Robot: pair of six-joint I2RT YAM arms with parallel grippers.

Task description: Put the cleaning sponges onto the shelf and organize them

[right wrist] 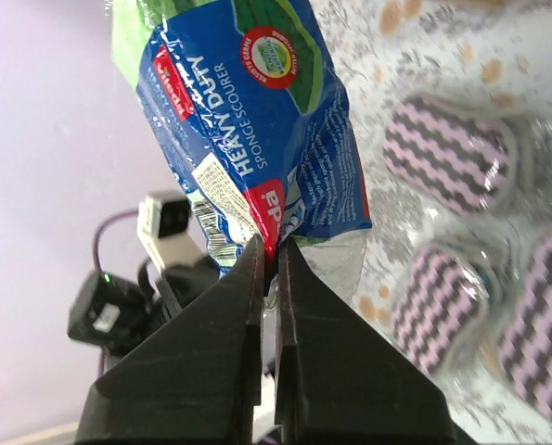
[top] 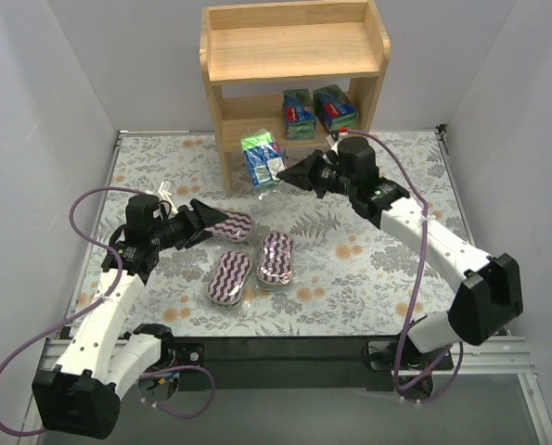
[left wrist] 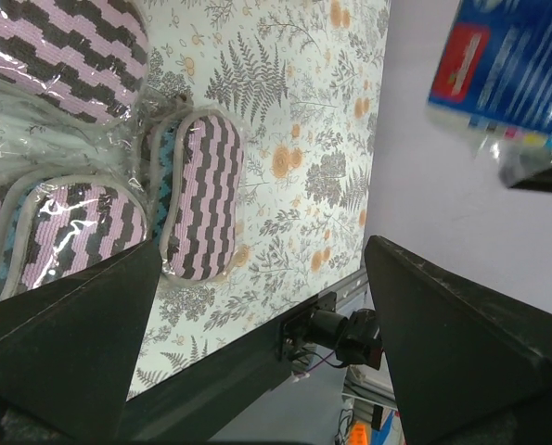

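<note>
The wooden shelf (top: pixel 294 56) stands at the back, with two boxy packs (top: pixel 299 113) (top: pixel 336 107) on its lower tier. My right gripper (top: pixel 296 173) (right wrist: pixel 276 246) is shut on the edge of a third green-blue pack (top: pixel 262 159) (right wrist: pixel 248 120), held above the table in front of the shelf's left side. Three purple-striped oval pads (top: pixel 231 225) (top: pixel 229 276) (top: pixel 276 257) lie mid-table. My left gripper (top: pixel 206 222) (left wrist: pixel 264 246) is open and empty, its tips high above the pads. The held pack also shows in the left wrist view (left wrist: pixel 512 65).
The floral table mat (top: pixel 368 278) covers the work area, with grey walls on three sides. The black front rail (top: pixel 285 348) runs along the near edge. The shelf's top tier (top: pixel 294 46) has a low rim.
</note>
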